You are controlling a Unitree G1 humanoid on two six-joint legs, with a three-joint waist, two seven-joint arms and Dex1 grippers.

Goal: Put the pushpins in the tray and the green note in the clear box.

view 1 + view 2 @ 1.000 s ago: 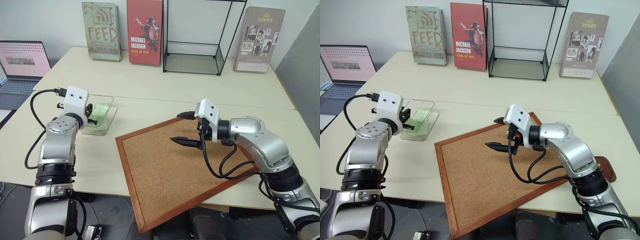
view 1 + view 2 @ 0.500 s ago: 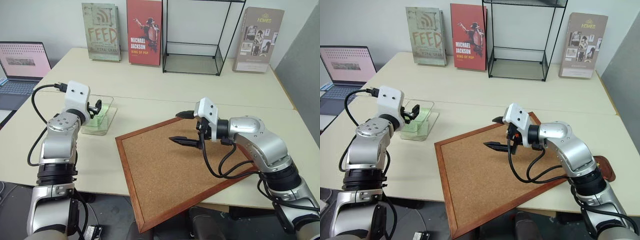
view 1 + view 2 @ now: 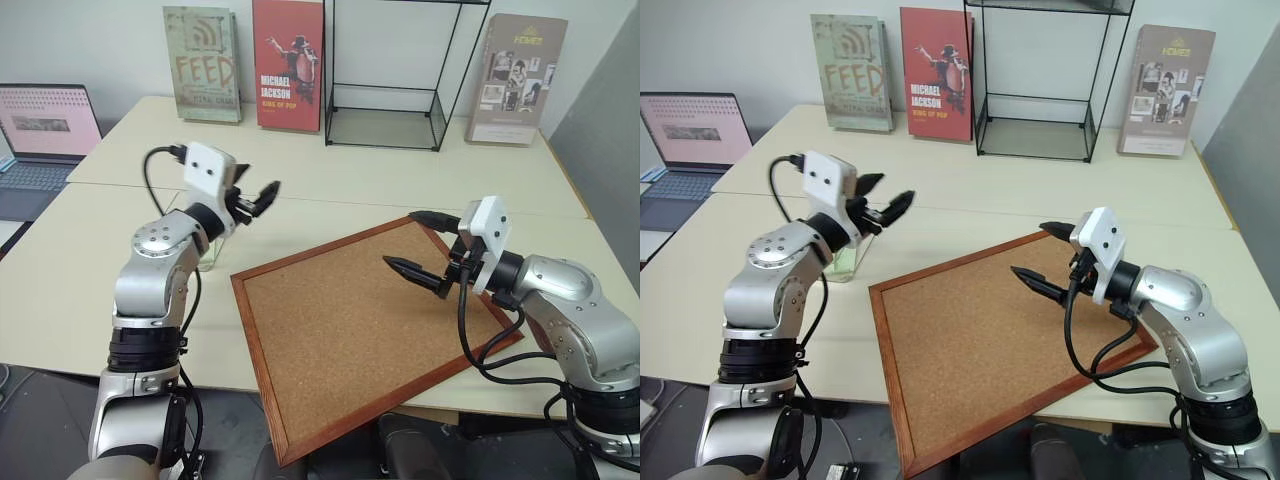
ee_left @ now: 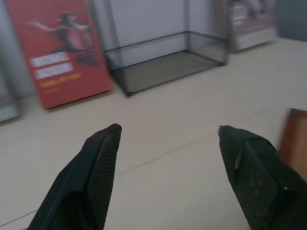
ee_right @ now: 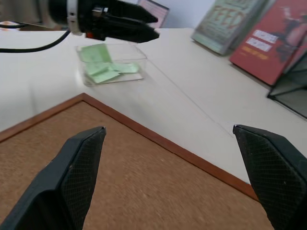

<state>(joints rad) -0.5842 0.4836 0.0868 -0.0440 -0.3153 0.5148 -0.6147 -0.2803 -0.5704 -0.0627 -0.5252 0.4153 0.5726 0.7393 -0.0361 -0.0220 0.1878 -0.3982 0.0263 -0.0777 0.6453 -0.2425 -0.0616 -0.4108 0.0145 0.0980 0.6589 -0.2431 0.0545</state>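
Head views: a pale beige table (image 3: 330,170) carries a large wood-framed corkboard (image 3: 350,330), lying flat and turned cornerwise near the middle. The left gripper (image 3: 262,195) is raised above the table just left of the corkboard's far-left edge, its jaws spread apart and holding nothing. The right gripper (image 3: 420,245) hangs over the corkboard's right part, its jaws wide apart and empty. The shallow transparent plastic clear box (image 3: 845,262) sits on the table to the left of the corkboard, mostly hidden behind the left arm. At the far edge stand a grey-green book (image 3: 203,62), a red book (image 3: 289,62), a tall black wire-frame glass case (image 3: 385,75) and a brown book (image 3: 517,80). A laptop (image 3: 45,130) sits at the far left.

Left wrist view: the two black fingers (image 4: 96,177) stand well apart over bare table, with the wire case and red book beyond.

Right wrist view: the right fingers (image 5: 76,177) are spread wide above the corkboard. Past its frame, the clear box (image 5: 125,76) holds the small pale green note (image 5: 103,69), with other green slips beside it. The left gripper (image 5: 144,26) hangs above and just beside the box.
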